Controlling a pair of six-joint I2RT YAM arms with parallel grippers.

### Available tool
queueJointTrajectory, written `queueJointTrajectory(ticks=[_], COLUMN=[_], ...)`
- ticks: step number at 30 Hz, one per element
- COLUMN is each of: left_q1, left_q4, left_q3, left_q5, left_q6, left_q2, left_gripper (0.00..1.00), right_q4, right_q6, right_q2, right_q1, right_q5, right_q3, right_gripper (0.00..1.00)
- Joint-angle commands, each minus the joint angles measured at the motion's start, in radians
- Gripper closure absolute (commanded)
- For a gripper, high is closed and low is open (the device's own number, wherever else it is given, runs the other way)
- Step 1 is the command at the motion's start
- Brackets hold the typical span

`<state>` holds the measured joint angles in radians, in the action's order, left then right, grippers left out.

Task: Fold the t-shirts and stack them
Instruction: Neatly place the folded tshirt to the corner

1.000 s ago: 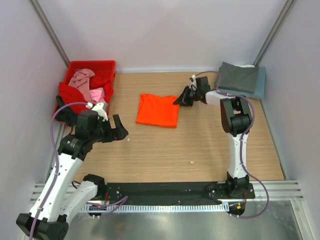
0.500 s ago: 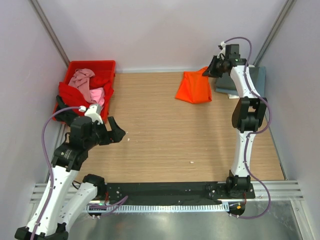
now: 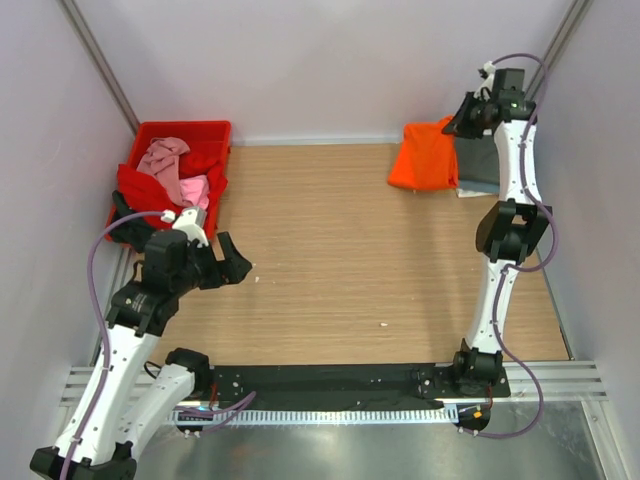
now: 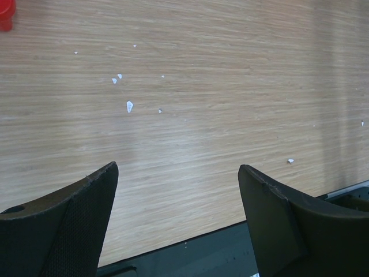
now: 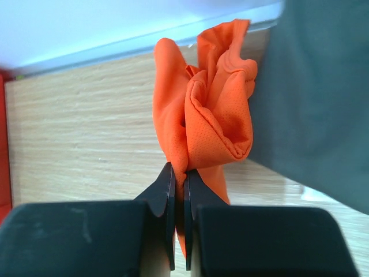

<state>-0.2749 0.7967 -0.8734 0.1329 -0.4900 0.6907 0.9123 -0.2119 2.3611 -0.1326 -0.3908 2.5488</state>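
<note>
the right fingers (image 5: 164,190) are pinched tight on a bunched edge of the orange t-shirt (image 3: 425,155), and the cloth hangs from them at the far right corner of the surface (image 3: 330,260). it dangles just beside the folded dark grey t-shirt (image 3: 478,160), with its lower edge at or near the wood. from the wrist view the orange cloth looks gathered into loose folds rather than flat.

the left fingers (image 4: 75,219) stand wide apart over bare wood near the red crate (image 3: 185,130), with nothing between them. a pink t-shirt (image 3: 165,155) and a red t-shirt (image 3: 135,185) are heaped in that crate.

to my eye the step is setting the orange one on the grey one. i'd carry it right over the grey shirt first, then lower it so the hanging end lands first and the rest lays down over it, square with the edges below. letting go from up high would likely leave it crumpled, and dragging it across could pull the grey fold askew.
</note>
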Motion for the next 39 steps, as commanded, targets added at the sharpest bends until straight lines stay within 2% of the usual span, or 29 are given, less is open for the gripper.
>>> queueJointTrajectory(ticks=[1, 14, 20, 33, 39], left_q1=[0.003, 0.016, 0.019, 0.031, 0.031], left_q4=[-0.044, -0.048, -0.048, -0.050, -0.051], left_q3=[0.002, 0.005, 0.005, 0.005, 0.007], left_q5=[0.017, 0.034, 0.036, 0.040, 0.039], left_q6=[0.007, 0.010, 0.010, 0.010, 0.010], left_q2=[0.009, 0.021, 0.026, 0.036, 0.030], left_gripper=[0.15, 0.17, 0.17, 0.18, 0.19], right_q4=[-0.024, -0.141, -0.179, -0.174, -0.230], right_q6=[0.016, 0.022, -0.003, 0.011, -0.004], right_q2=[-0.031, -0.022, -0.017, 0.026, 0.055], right_q1=[-0.064, -0.154, -0.205, -0.274, -0.314], right_q5=[-0.022, -0.098, -0.132, -0.186, -0.204], right_q3=[0.082, 0.129, 0.102, 0.068, 0.076], right_gripper=[0.99, 0.99, 0.99, 0.99, 0.99])
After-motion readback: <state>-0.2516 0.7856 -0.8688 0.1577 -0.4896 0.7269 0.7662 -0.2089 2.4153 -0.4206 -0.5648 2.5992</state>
